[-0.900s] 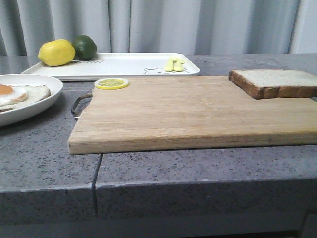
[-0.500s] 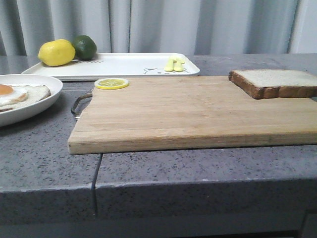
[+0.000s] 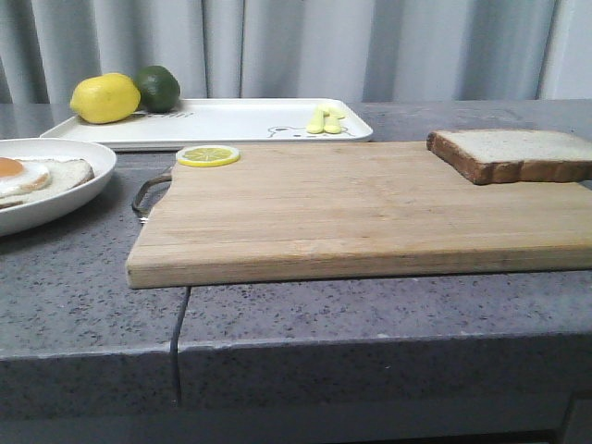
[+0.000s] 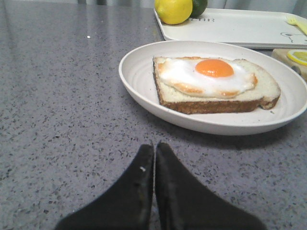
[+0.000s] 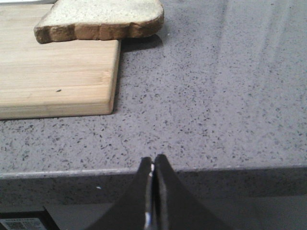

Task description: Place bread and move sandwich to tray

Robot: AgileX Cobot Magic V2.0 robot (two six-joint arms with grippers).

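The bread [image 3: 513, 153] lies on the far right corner of the wooden cutting board [image 3: 361, 213]; it also shows in the right wrist view [image 5: 100, 19], overhanging the board's edge. The sandwich [image 4: 216, 81], egg-topped bread on a round white plate [image 4: 139, 76], sits at the left of the counter [image 3: 37, 176]. The tray [image 3: 222, 120] stands behind the board. My left gripper [image 4: 154, 146] is shut and empty, short of the plate. My right gripper [image 5: 153, 160] is shut and empty at the counter's front edge, well short of the bread. Neither gripper shows in the front view.
A lemon [image 3: 104, 98] and an avocado [image 3: 159, 87] rest on the tray's left end, a small yellow fork [image 3: 326, 119] on its right. A lemon slice [image 3: 208, 155] lies on the board's back left corner. The board has a metal handle [image 3: 148, 194].
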